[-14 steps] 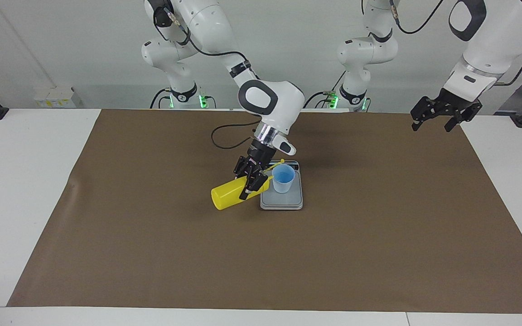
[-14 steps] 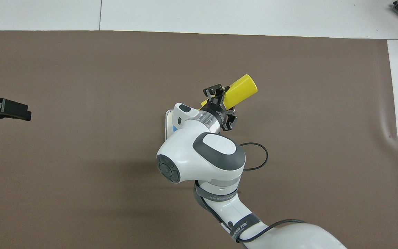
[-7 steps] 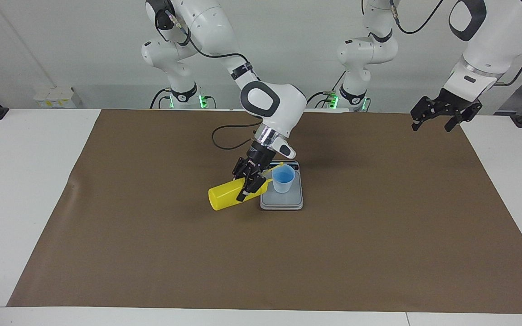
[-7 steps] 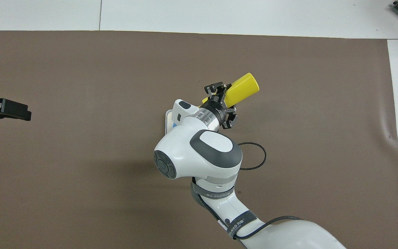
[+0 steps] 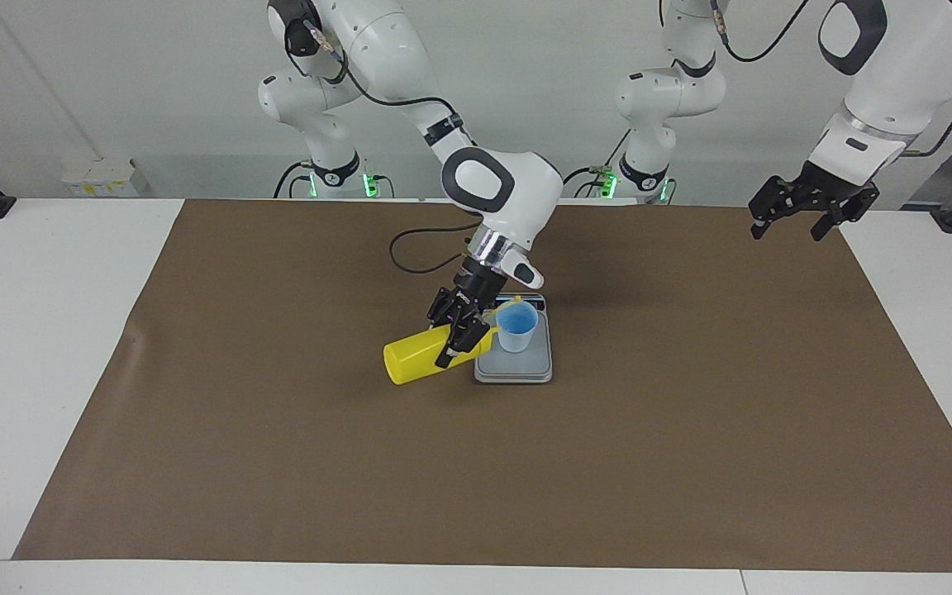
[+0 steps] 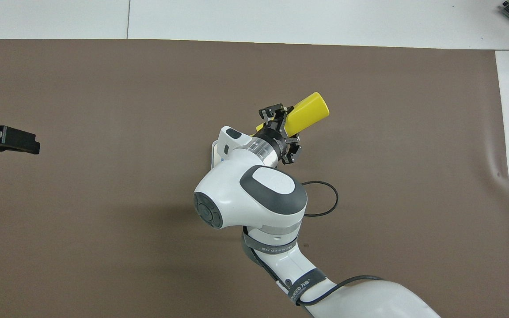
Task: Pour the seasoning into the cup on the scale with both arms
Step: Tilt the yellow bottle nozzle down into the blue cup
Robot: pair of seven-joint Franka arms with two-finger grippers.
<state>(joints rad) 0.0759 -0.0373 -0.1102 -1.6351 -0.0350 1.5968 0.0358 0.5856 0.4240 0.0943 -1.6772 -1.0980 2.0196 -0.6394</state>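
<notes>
Gripping the seasoning (image 5: 414, 357) around its upper body, the right gripper (image 5: 459, 328) is clenched on the yellow bottle and holds it tipped almost flat, nozzle aimed at the rim of the cup (image 5: 516, 326). The cup stands upright on the scale (image 5: 514, 369), at the end of the scale nearer the robots. The bottle's base sticks out past the scale toward the right arm's end of the table. The left gripper (image 5: 798, 213) waits in the air with fingers spread, well apart from the scale, over the edge of the brown mat (image 5: 278, 463).
</notes>
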